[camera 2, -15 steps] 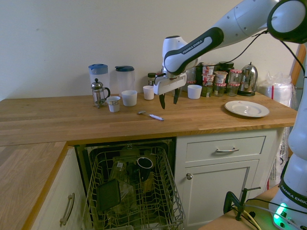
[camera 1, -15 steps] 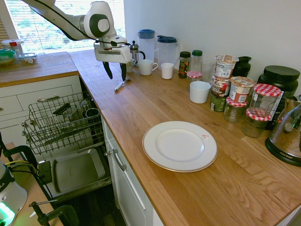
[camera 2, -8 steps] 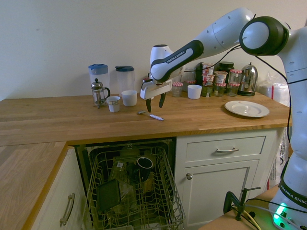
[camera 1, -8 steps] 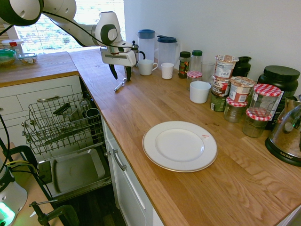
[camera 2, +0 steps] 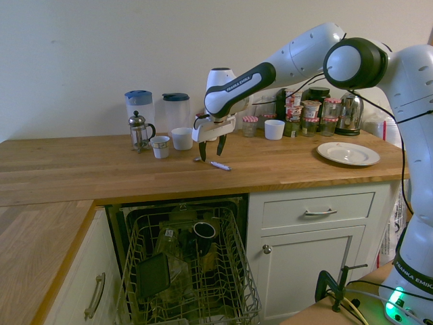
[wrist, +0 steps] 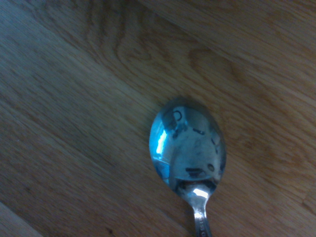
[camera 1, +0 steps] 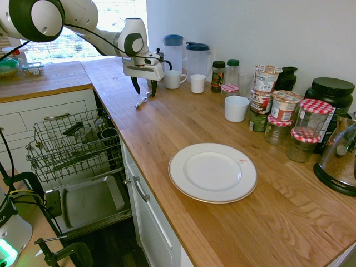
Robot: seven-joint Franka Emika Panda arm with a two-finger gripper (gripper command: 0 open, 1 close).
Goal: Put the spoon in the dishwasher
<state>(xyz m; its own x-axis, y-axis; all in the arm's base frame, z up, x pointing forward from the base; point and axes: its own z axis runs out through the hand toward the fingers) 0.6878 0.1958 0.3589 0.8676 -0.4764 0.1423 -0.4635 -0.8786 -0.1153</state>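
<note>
A home kitchen: wooden worktop (camera 1: 183, 125), open dishwasher (camera 2: 186, 267), white drawers (camera 2: 318, 211), jam jars (camera 1: 308, 125), kettle (camera 2: 350, 114).

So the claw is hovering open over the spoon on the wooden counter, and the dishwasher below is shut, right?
Not quite: the dishwasher is open, its door dropped down and its wire rack pulled out, as both exterior views show. The rest holds: the claw hangs open over the spoon lying on the wooden counter.

White arm outstretched, gripper (camera 2: 211, 147) pointing steeply down, jaws wide apart.
</note>
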